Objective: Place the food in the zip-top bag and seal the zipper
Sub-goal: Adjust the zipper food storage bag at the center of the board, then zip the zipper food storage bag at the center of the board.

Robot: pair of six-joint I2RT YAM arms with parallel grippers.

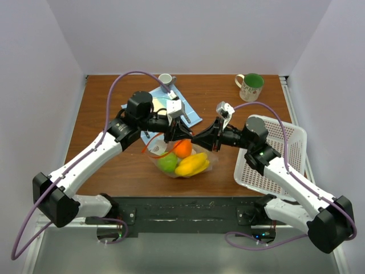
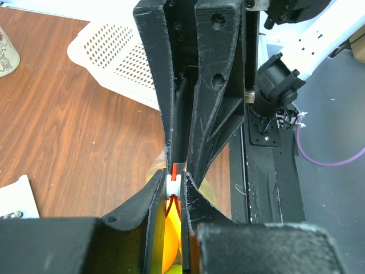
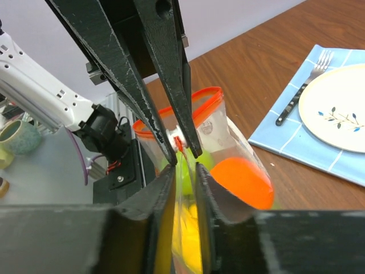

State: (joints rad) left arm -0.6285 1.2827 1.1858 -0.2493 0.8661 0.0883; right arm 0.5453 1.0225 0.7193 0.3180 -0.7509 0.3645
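Currently the left gripper (image 2: 175, 187) is clamped on the zipper (image 2: 174, 182) at its white slider, and just beside that pinch the right gripper (image 3: 183, 171) is closed on the bag (image 3: 228, 134) wall under the strip. Food (image 3: 242, 180) sits inside the bag below both fingertips. Beyond the pinch the strip bows open away from the right gripper, so the sealing pull likely runs along that axis, left gripper leading.

Brown wood-grain table (image 1: 102, 114), boxed in by plain pale walls: back wall (image 1: 188, 34), left wall (image 1: 34, 85), right wall (image 1: 336, 68). Black mounting plate (image 1: 188, 214) along the near edge, dull grey surface (image 1: 182, 257) below. Soft, even light.
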